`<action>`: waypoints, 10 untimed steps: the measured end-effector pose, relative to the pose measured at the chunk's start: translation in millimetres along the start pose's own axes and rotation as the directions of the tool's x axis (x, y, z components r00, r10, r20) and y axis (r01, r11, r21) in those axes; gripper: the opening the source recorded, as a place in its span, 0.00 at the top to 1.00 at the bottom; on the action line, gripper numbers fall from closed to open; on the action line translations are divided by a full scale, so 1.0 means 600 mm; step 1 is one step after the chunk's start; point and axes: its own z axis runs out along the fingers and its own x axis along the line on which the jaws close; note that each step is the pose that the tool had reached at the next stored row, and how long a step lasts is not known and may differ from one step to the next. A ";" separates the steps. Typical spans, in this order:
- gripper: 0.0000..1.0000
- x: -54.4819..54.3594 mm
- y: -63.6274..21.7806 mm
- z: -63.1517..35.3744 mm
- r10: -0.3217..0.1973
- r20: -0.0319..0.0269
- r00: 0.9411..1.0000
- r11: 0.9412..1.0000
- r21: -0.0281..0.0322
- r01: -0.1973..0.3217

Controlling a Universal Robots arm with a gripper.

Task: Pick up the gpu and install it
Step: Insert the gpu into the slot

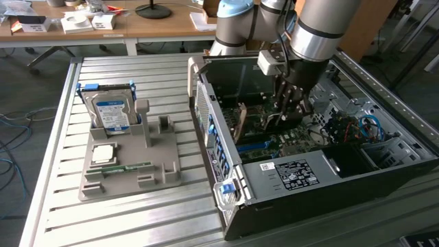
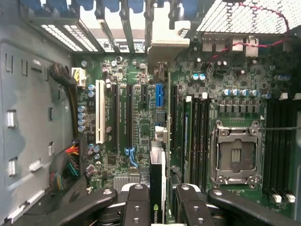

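Observation:
The gpu (image 2: 157, 175) stands edge-on between my fingers (image 2: 137, 200), a thin dark card with a logo on its near edge. It sits low over the motherboard's expansion slots (image 2: 123, 117), in line with the rear bracket openings. Whether it is seated in a slot I cannot tell. In the exterior view, its tan face (image 1: 241, 123) stands upright inside the open computer case (image 1: 302, 175). My gripper (image 1: 285, 114) reaches down into the case beside it. The gripper (image 2: 161, 192) is shut on the card's top edge.
On the exterior view's left, a grey fixture (image 1: 161, 172) carries a silver hard drive with a blue label (image 1: 112, 114), a square chip (image 1: 103, 153) and a green memory stick (image 1: 127, 168). Inside the case are an empty processor socket (image 2: 235, 155), cable bundles (image 2: 69, 162) and blue cables (image 1: 367, 126).

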 end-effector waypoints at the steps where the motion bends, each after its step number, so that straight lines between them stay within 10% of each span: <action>1: 0.74 0.000 0.003 0.000 0.000 0.000 1.000 1.000 0.002 0.000; 10: 0.74 0.001 0.008 0.023 0.000 0.000 1.000 1.000 0.002 0.000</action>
